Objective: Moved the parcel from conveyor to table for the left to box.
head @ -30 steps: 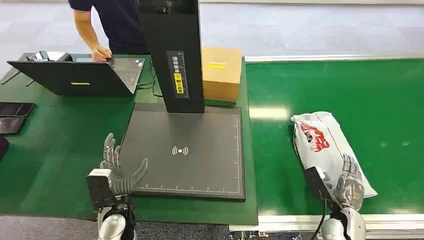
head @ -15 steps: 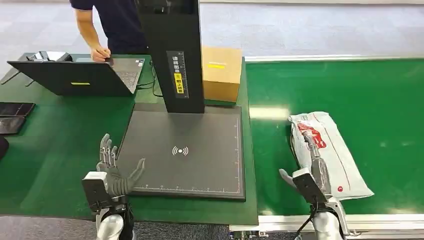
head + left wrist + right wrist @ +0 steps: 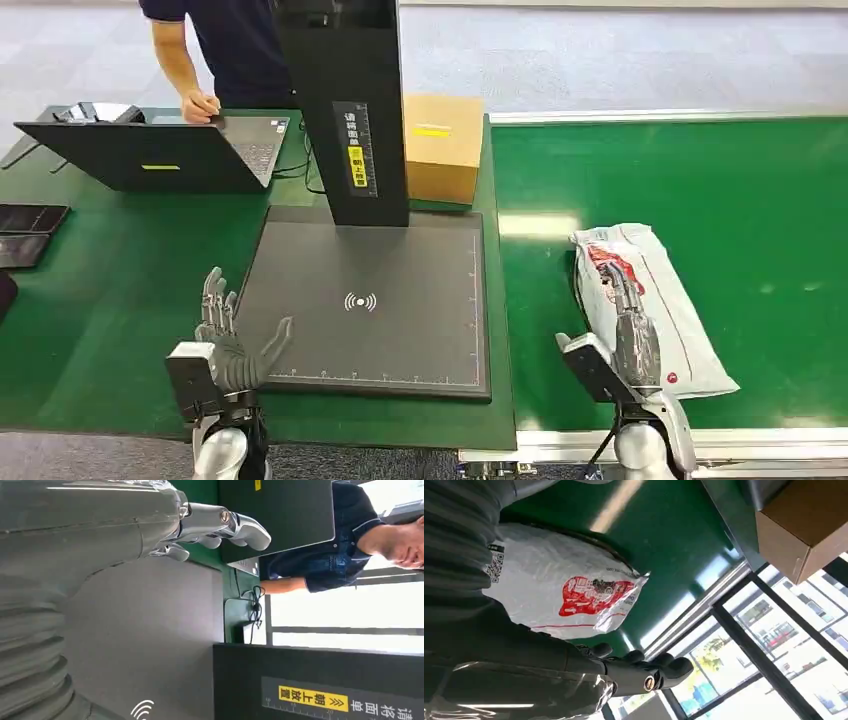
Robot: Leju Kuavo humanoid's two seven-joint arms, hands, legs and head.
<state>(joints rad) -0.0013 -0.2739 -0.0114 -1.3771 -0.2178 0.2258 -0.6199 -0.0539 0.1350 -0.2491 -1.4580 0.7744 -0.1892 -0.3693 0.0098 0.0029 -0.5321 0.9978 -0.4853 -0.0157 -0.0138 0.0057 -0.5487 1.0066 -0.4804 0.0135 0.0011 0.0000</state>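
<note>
Conveyor (image 3: 760, 180): a broad green belt on the robot's right; the parcel lies on it near the front edge.
Table (image 3: 110, 260): green top on the left, carrying a dark scanning pad (image 3: 400, 270), a cardboard box (image 3: 442, 145) behind it and a laptop (image 3: 150, 155) where a person (image 3: 215, 50) works.
Parcel (image 3: 650, 300): a white plastic mailer bag with red print, lying flat and crinkled. It looks soft, light and slick, likely to sag and slide, so a hold across its middle width, thumb under one long edge, seems safest.
Right hand (image 3: 628, 330): extended over the parcel's near half, fingers straight and apart, thumb out to the side; nothing is gripped yet.
Left hand (image 3: 232, 345): spread, holding nothing, at the pad's near left corner.
</note>
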